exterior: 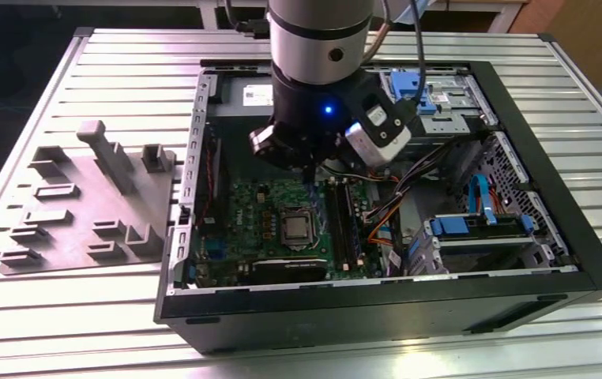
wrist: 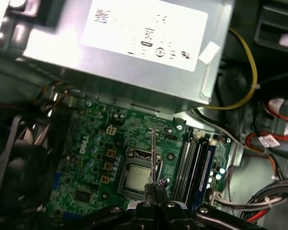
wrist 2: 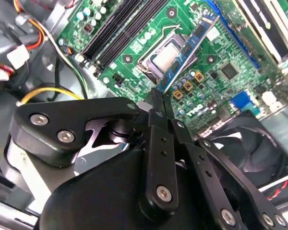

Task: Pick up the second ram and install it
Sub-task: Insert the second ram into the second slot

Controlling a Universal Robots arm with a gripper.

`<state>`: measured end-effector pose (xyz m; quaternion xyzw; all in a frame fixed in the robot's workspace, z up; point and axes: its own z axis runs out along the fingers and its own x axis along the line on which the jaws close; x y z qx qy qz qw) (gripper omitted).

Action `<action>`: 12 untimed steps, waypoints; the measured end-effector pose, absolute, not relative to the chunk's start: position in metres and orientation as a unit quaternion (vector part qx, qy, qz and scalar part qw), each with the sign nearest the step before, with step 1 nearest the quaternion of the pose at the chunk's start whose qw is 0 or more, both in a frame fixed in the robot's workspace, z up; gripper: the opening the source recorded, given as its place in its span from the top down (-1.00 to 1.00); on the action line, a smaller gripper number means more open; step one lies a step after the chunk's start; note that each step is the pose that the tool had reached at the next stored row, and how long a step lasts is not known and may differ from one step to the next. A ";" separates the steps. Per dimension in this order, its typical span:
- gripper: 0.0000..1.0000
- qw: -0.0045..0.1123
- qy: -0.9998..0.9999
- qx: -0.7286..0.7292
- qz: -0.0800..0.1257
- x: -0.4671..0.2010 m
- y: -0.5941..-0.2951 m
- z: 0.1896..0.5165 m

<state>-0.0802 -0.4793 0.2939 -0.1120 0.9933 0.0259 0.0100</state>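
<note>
My gripper [exterior: 317, 170] hangs inside the open computer case [exterior: 385, 304], above the green motherboard [exterior: 259, 217]. It is shut on the second ram [wrist 2: 192, 45], a thin blue-green stick that juts out from the fingertips over the processor socket [wrist 2: 165, 55]. In the first wrist view the second ram [wrist: 153, 153] appears edge-on as a thin line above the socket [wrist: 134, 179], with the gripper [wrist: 153, 189] pinching its end. The long black memory slots [wrist: 194, 163] lie beside the socket, a short way from the stick. A blue stick seems to sit in the outermost slot [wrist: 209, 160].
A silver power supply [wrist: 134, 43] borders the board. A black fan [wrist 2: 249, 143] sits at the case wall. Loose yellow, orange and red cables [wrist: 249, 72] run near the slots. Blue drive brackets [exterior: 480, 225] fill the case's right side. A grey fixture plate [exterior: 90, 205] lies on the table.
</note>
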 end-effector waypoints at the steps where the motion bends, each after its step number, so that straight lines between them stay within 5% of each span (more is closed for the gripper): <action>1: 0.77 0.010 0.994 -0.103 0.026 -0.080 -0.479 0.294; 12: 0.77 0.013 1.000 -0.003 0.025 -0.080 -0.479 0.290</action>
